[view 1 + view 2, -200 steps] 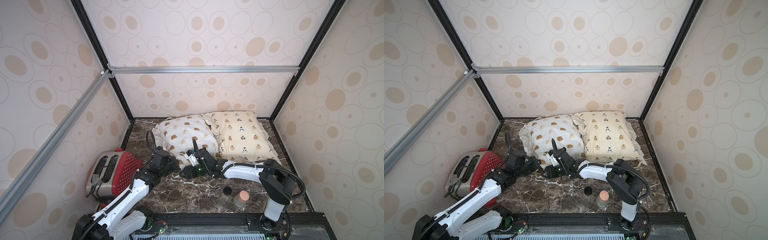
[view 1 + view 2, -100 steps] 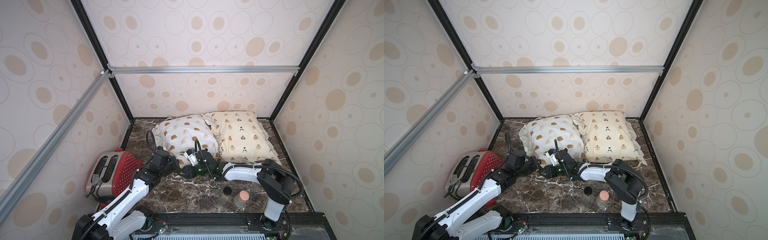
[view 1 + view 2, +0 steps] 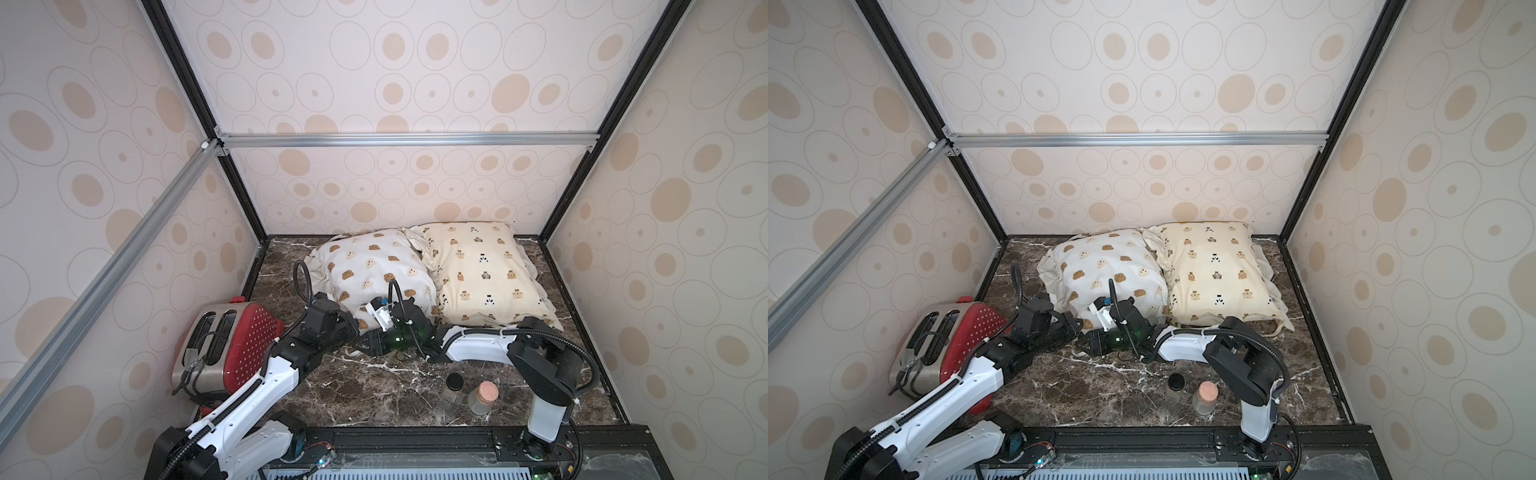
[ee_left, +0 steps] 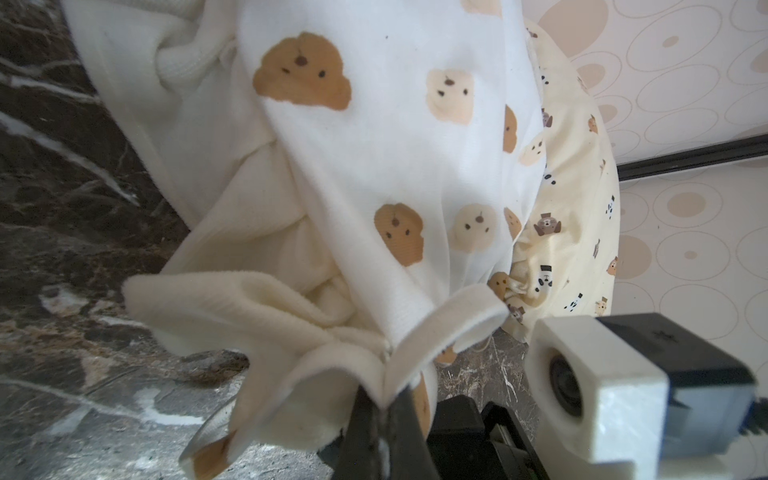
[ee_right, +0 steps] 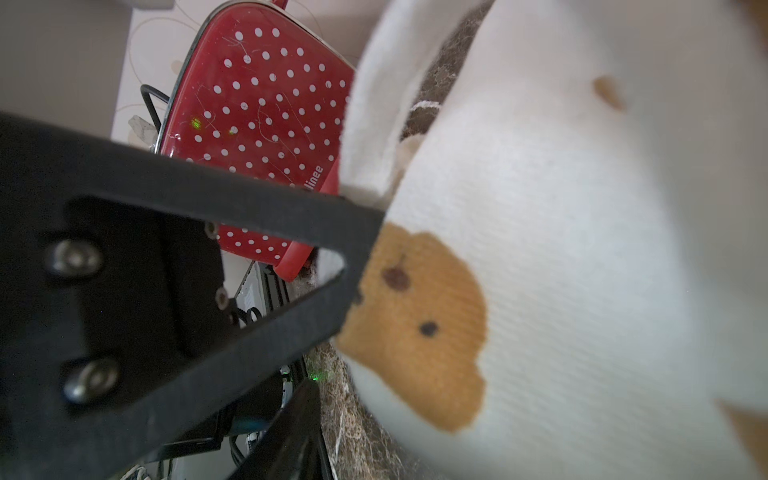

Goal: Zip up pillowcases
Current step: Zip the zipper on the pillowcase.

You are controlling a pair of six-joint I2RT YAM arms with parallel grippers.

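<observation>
— Which step are you on?
— Bracing the white pillowcase [image 3: 374,270], I'd judge; my left end effector [image 4: 384,409] is clenched on the ruffle at its near corner, drawing the cloth into a fold; my right end effector [image 5: 338,311] sits against the pillow's bulge just beside it, jaws part-way apart, and I cannot tell whether any cloth is caught in them
— And the zip?
— I see no pull or teeth in any view; the next move calls for finding the pull along that near edge, pinching it squarely, then drawing it along against the left's tension; the cream-yellow pillowcase [image 3: 478,270] lies touching the white one, by the back wall, not yet handled
— Anything in the way?
— The dark marble worktop [image 3: 374,386] carries a red dotted toaster [image 3: 249,336] on my left and two small jars [image 3: 482,397] near the front edge, well apart from the pillows; patterned panels close the booth on three sides
</observation>
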